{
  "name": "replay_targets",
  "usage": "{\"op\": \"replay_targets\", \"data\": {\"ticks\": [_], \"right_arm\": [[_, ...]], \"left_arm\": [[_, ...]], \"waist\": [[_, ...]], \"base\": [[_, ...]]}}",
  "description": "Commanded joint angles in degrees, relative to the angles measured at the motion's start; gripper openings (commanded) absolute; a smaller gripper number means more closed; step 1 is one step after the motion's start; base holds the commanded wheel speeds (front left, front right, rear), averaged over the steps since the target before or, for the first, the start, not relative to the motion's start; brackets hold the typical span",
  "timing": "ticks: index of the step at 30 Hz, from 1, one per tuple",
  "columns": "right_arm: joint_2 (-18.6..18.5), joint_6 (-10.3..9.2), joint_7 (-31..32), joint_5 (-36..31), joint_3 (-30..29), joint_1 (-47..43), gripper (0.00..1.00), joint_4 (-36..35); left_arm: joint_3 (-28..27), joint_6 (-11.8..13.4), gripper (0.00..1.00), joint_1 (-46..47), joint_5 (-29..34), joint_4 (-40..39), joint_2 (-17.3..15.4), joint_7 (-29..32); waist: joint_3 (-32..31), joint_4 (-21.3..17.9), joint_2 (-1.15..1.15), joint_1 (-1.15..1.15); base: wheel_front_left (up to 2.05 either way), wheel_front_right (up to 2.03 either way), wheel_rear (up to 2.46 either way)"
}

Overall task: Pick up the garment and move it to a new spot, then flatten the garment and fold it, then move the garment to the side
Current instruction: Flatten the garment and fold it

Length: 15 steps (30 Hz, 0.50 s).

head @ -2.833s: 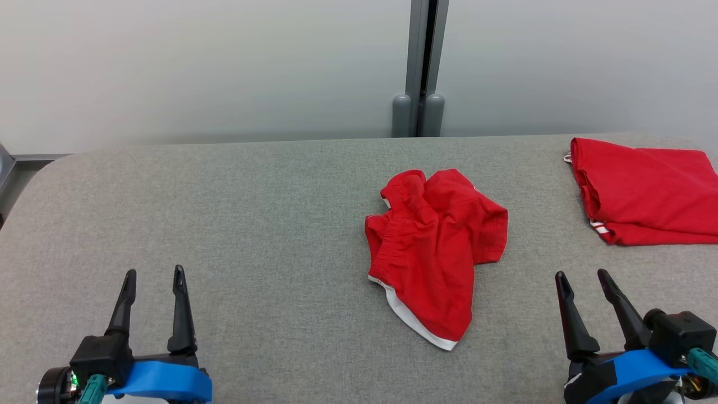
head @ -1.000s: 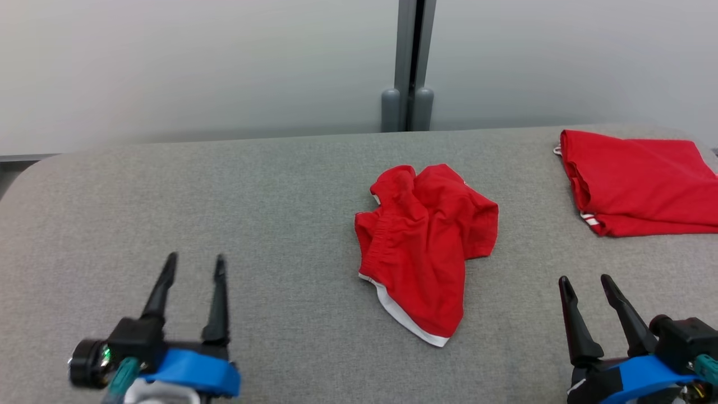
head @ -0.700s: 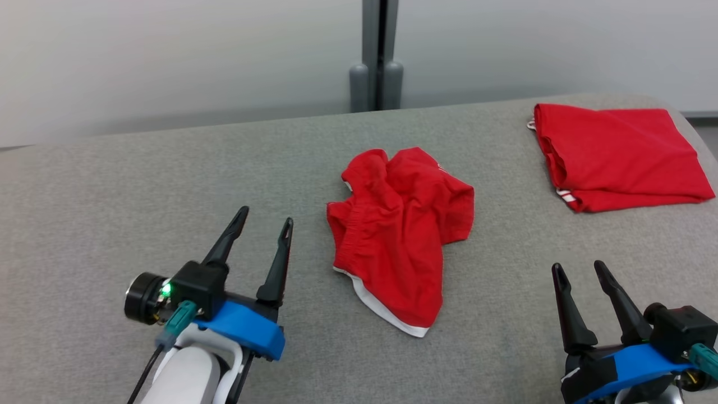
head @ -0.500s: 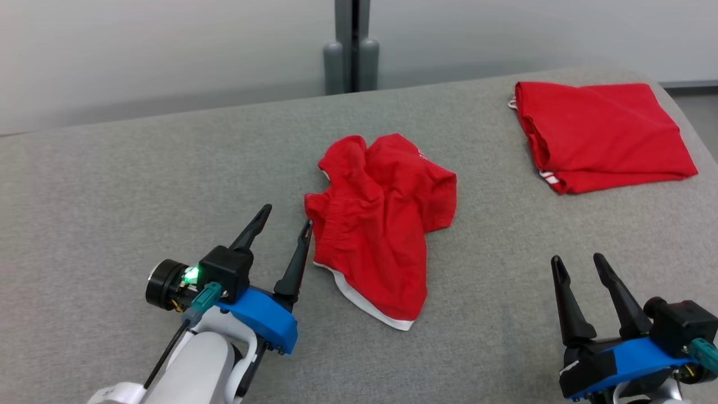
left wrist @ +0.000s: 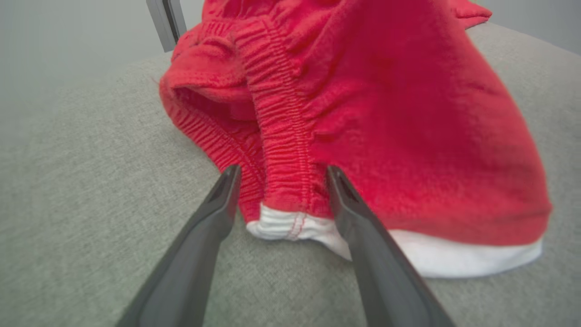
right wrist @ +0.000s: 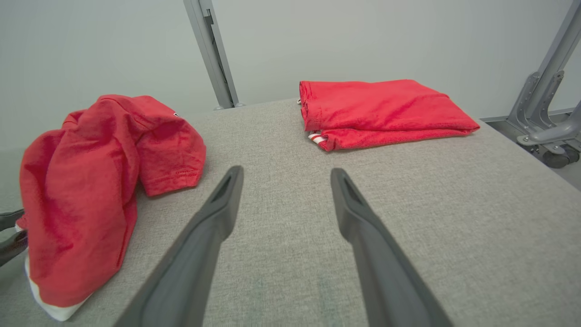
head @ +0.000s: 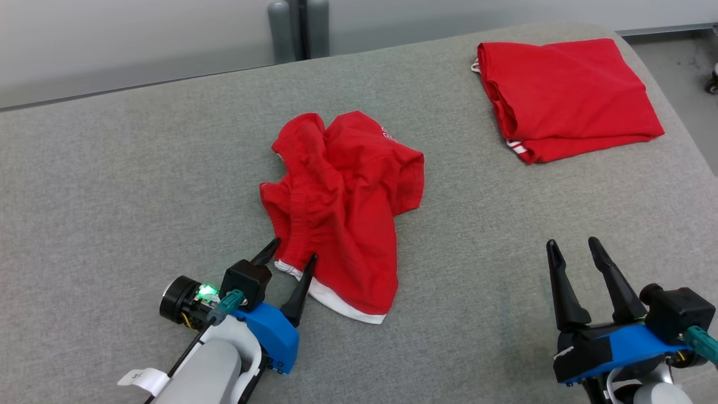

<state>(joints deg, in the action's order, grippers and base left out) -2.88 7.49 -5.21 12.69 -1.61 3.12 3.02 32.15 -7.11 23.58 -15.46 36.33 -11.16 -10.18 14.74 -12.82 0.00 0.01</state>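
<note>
A crumpled red garment (head: 342, 207) with a white hem lies in a heap mid-table. My left gripper (head: 291, 253) stands open at its near-left corner. In the left wrist view that gripper (left wrist: 281, 175) straddles the elastic waistband and white hem (left wrist: 290, 225) of the garment (left wrist: 386, 127), the fingers on either side and not closed. My right gripper (head: 572, 247) is open over bare cloth at the near right. The right wrist view shows its fingers (right wrist: 283, 175) apart, the garment (right wrist: 86, 181) to their left.
A second red garment (head: 566, 95), folded flat, lies at the far right of the grey padded table (head: 112, 185) and appears again (right wrist: 381, 111) in the right wrist view. A grey post (head: 297, 28) stands behind the table. The table's right edge drops to the floor (head: 679, 78).
My left gripper has come forward and right until its open fingers bracket the garment's near-left hem. The head camera has tilted down and turned right. The right gripper has shifted a little and come lower.
</note>
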Motion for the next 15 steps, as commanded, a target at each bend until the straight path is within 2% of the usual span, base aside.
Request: {"op": "replay_targets", "data": {"ticks": [1, 7, 8, 9, 10, 15], "right_arm": [[0.0, 0.01, -0.5, 0.2, 0.0, 0.6, 1.0, 0.4], [0.0, 0.01, -0.7, 0.1, 0.0, 0.8, 1.0, 1.2], [0.0, 0.01, -0.8, 0.0, 0.0, 0.8, 1.0, 1.2], [0.0, 0.01, -0.8, 0.0, -0.1, 0.7, 1.0, 1.2], [0.0, 0.01, -0.8, -0.1, -0.2, 0.7, 1.0, 1.2], [0.0, 0.01, -0.6, -0.5, -0.8, -0.5, 1.0, 1.2]], "left_arm": [[0.4, -0.4, 1.0, 0.5, -0.9, 0.5, 0.3, -1.4], [2.6, -0.4, 1.0, 0.9, -1.5, 3.6, 0.3, -1.3], [2.9, -0.4, 0.89, 1.1, -1.8, 4.3, 0.5, -1.1], [3.1, -0.4, 0.47, 1.1, -2.0, 4.9, 0.7, -0.9], [3.2, -0.4, 0.0, 1.3, -2.3, 5.5, 0.9, -0.9], [2.9, -0.3, 0.0, 1.5, -4.0, 6.6, 1.5, -2.4]], "waist": [[-0.1, -0.6, 0.0, -0.01], [-0.6, -1.1, 0.0, -0.01], [-0.7, -1.1, 0.0, -0.01], [-0.9, -1.0, 0.0, -0.01], [-1.0, -0.9, 0.0, -0.01], [-2.3, 0.9, 0.0, -0.01]], "base": [[0.0, 0.0, 0.0], [0.0, 0.0, 0.0], [0.0, 0.0, 0.0], [0.0, 0.0, 0.0], [0.0, 0.0, 0.0], [0.0, 0.0, 0.0]]}}
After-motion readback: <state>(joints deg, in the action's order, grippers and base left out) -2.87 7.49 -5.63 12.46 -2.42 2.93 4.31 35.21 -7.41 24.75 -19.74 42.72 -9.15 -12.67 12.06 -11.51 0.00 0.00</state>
